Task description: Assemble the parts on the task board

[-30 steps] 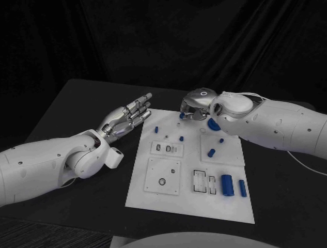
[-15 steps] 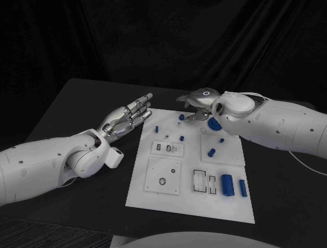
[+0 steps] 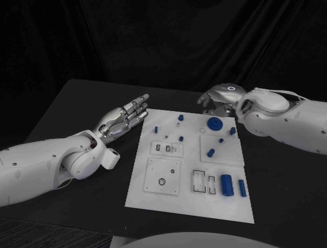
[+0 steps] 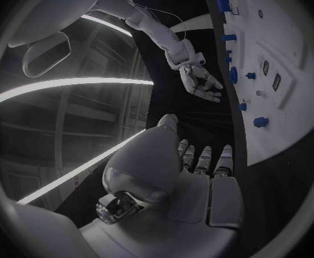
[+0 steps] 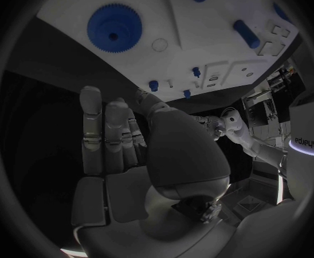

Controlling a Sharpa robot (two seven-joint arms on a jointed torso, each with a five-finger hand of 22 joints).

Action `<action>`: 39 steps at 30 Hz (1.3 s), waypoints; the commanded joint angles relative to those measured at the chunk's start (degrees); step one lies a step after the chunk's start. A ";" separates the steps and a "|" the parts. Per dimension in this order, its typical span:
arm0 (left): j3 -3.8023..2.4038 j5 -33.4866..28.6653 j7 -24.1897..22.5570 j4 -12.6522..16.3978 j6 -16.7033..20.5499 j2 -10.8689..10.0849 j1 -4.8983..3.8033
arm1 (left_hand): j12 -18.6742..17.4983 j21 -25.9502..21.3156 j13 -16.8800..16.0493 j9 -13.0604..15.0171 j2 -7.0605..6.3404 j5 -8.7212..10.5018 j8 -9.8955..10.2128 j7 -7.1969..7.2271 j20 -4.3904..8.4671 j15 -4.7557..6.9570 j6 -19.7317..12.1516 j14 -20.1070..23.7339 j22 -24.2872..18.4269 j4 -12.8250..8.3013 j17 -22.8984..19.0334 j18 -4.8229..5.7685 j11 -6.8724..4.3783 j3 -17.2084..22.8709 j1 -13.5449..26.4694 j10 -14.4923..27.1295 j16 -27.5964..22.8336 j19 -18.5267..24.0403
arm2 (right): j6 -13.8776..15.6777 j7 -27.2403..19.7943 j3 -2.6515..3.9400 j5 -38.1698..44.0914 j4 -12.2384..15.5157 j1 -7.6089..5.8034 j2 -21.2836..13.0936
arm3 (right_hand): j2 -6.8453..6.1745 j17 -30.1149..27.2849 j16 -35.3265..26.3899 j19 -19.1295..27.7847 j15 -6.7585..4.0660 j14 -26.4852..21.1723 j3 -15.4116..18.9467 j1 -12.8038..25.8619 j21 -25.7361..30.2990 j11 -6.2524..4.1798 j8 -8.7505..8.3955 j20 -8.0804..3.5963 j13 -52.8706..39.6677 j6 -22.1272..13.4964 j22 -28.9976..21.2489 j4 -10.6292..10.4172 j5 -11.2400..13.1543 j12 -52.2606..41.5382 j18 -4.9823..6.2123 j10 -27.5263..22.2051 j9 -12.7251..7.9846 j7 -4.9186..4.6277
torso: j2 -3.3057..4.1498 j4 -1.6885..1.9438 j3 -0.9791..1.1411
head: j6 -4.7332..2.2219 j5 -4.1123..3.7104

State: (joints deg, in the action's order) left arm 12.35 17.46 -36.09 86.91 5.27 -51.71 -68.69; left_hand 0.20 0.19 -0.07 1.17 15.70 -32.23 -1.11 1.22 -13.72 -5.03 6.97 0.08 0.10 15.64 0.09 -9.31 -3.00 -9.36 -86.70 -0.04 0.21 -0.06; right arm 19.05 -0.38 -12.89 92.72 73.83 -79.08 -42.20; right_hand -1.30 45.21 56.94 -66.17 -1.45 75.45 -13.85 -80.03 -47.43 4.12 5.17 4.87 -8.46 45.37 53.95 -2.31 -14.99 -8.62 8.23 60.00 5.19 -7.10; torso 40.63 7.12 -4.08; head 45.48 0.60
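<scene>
The white task board [image 3: 180, 199] lies in the middle of the table. A blue gear [image 3: 215, 122] [image 5: 114, 28] rests flat on its far part, with small blue pegs [image 3: 181, 118] around it. Two blue cylinders [image 3: 227, 185] lie at the near right. My right hand [image 3: 221, 101] [image 5: 128, 155] hovers just beyond the board's far right corner, fingers apart and holding nothing. My left hand [image 3: 126, 118] [image 4: 193, 172] floats off the board's far left edge, fingers stretched out and empty. The right hand [image 4: 200, 81] is also seen from the left wrist, beside the board [image 4: 286, 57].
Raised white plates with slots and holes [image 3: 164, 175] sit on the board's near half. Bare black table [image 3: 81, 103] runs along the board's left side and beyond its far edge.
My right hand has lifted off the board's far part and drawn back to the right, uncovering the blue gear. The left arm has stayed put.
</scene>
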 commanded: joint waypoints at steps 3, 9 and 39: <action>-0.05 0.05 -0.48 0.05 -0.45 -0.07 -0.13 | -0.20 -0.08 0.07 -0.05 0.00 -0.12 0.01 -0.35 -0.30 -0.50 -0.09 -0.08 -0.01 0.01 -0.09 -0.95 0.56 0.25 -0.53 0.04 -0.21 -0.06 | -0.56 1.84 -0.24 -4.67 3.27 -0.26 -4.13 | -1.05 -7.80 -7.08 4.21 -0.29 -3.92 -0.52 0.78 6.23 -1.20 -0.75 -0.29 -4.78 1.20 -3.61 -0.41 2.15 -7.37 1.92 4.60 -0.14 0.11 | 0.10 -0.15 0.13 | -0.03 0.21; -0.04 0.05 -0.44 -0.13 -0.65 -0.04 -0.10 | -0.20 -0.07 0.07 -0.05 -0.01 -0.15 0.00 -0.43 -0.34 -0.58 -0.08 -0.08 0.00 -0.02 -0.09 -0.96 0.72 0.34 -0.55 0.04 -0.21 -0.07 | -1.08 2.67 -0.53 -7.06 4.50 -0.16 -7.38 | -1.85 12.93 7.71 1.41 -0.01 1.55 2.02 3.62 5.46 -2.19 -1.32 0.17 -50.06 2.61 1.34 -3.36 5.68 -56.05 1.09 0.95 -0.25 0.62 | 0.11 -0.07 0.23 | -0.43 -0.25; -0.04 0.05 -0.32 -0.58 -1.22 0.12 -0.05 | -0.20 -0.03 0.07 -0.06 -0.03 -0.15 0.01 -0.52 -0.44 -0.84 -0.15 -0.08 0.03 -0.04 -0.09 -0.98 0.97 0.53 -0.59 0.04 -0.21 -0.12 | -2.94 4.57 -0.77 -8.19 -0.08 2.61 -5.26 | -1.19 44.79 33.06 -15.42 -0.80 14.55 6.63 5.85 -29.20 -3.12 -1.07 -0.71 -81.54 1.48 29.07 -4.27 5.66 -81.38 -4.83 30.00 2.04 1.13 | 0.09 0.17 0.00 | -0.18 -0.72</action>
State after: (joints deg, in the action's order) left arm 12.35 17.47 -35.77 86.25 4.79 -51.72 -68.69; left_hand 0.20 0.19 -0.08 1.17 15.70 -32.23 -1.11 1.02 -13.71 -5.44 6.77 0.08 0.10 15.48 0.07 -9.31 -2.62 -9.20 -86.70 -0.01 0.21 -0.06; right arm 16.24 3.21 -13.68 84.63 74.06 -76.68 -47.57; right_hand -2.69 74.94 89.86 -81.17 -1.74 83.95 -7.19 -73.73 -76.38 1.22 3.94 4.28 -74.93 46.66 74.94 -7.02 -9.49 -89.86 3.97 83.95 7.09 -5.93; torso 40.72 7.35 -4.08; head 45.30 -0.16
